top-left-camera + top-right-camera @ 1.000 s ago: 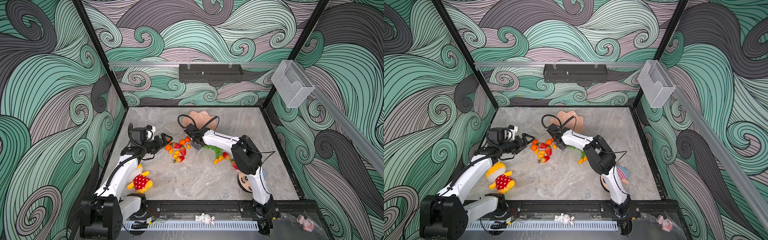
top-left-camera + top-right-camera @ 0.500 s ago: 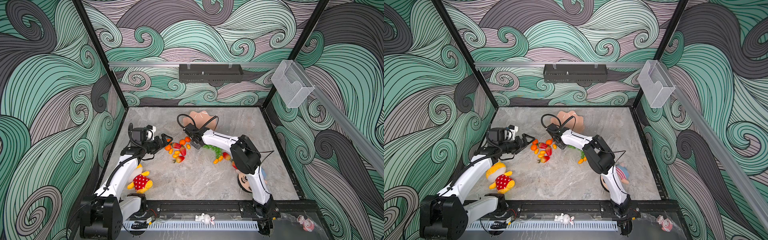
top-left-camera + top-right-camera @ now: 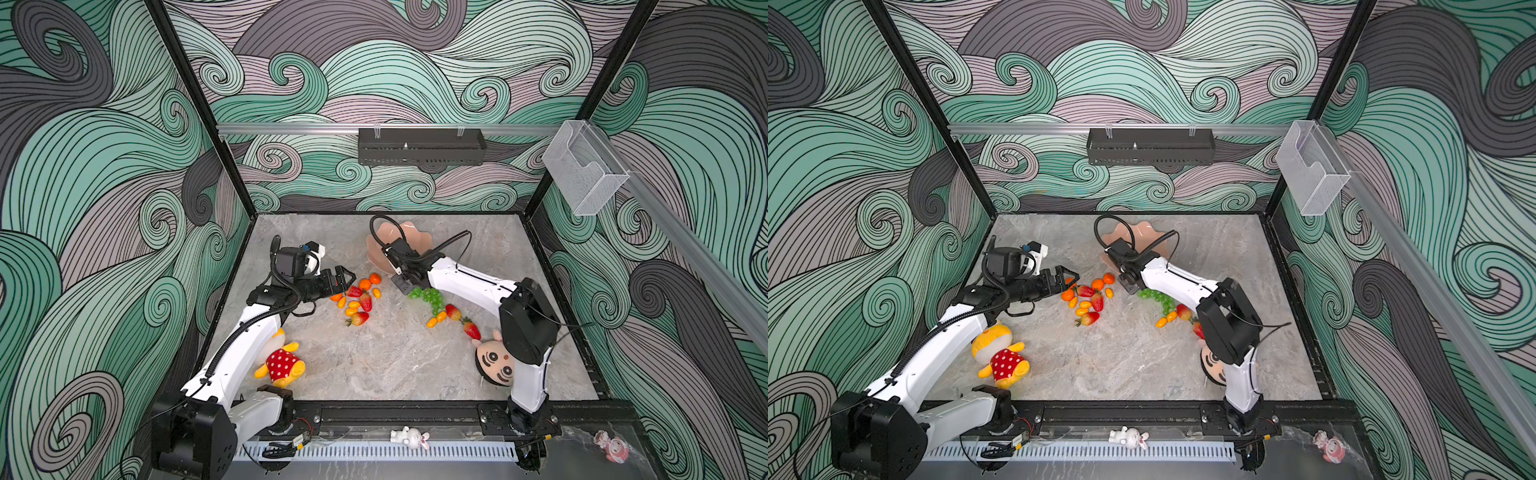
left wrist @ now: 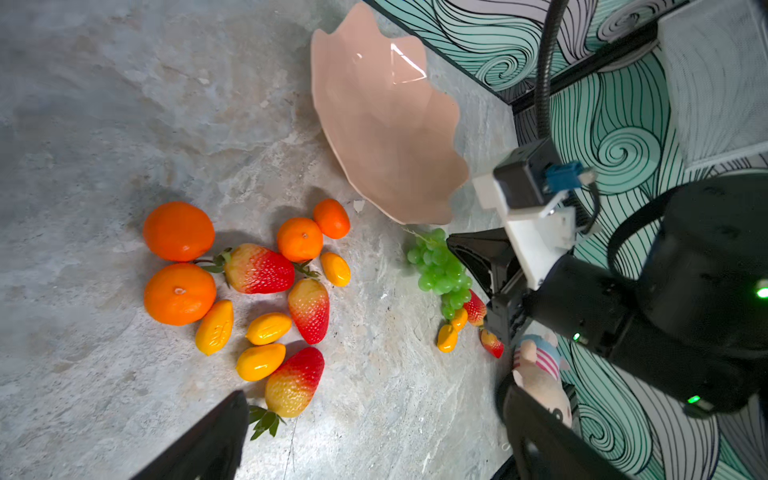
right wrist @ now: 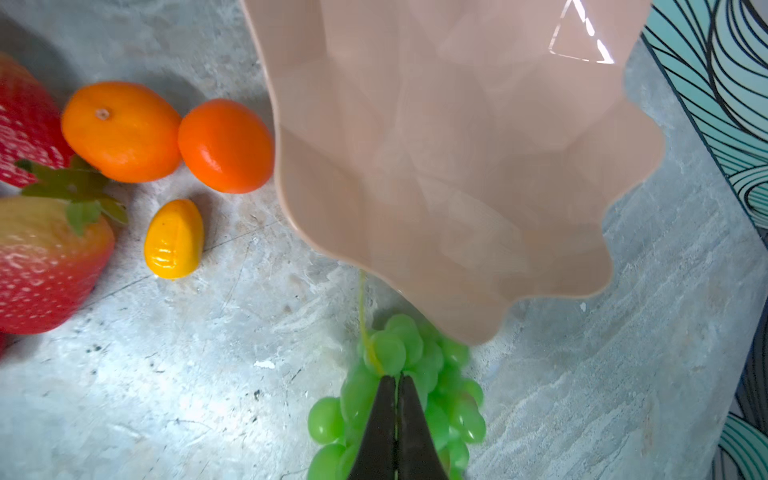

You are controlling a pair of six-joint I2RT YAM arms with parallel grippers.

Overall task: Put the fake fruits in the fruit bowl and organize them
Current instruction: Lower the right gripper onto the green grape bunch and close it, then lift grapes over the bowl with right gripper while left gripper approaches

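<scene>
Green grape bunch [image 5: 386, 353] lies on the tabletop [image 3: 395, 361] just beside the fruit bowl [image 5: 457, 166]; its long axis runs away from the bowl, its thin stem pointing at the rim. Right hand [image 5: 397, 386]: fingers pressed together over the bunch. Left hand [image 3: 344, 283]: fingers wide apart, beside the tangerines [image 3: 365, 284].

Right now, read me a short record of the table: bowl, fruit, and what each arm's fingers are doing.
fruit bowl: empty, toward the back of the table
right fingers: shut over the grape bunch, beside the bowl's rim
left fingers: open, at the edge of the loose pile
loose pile: tangerines, strawberries, kumquats, all on the table
non-fruit: yellow plush, doll, both toward the front
</scene>
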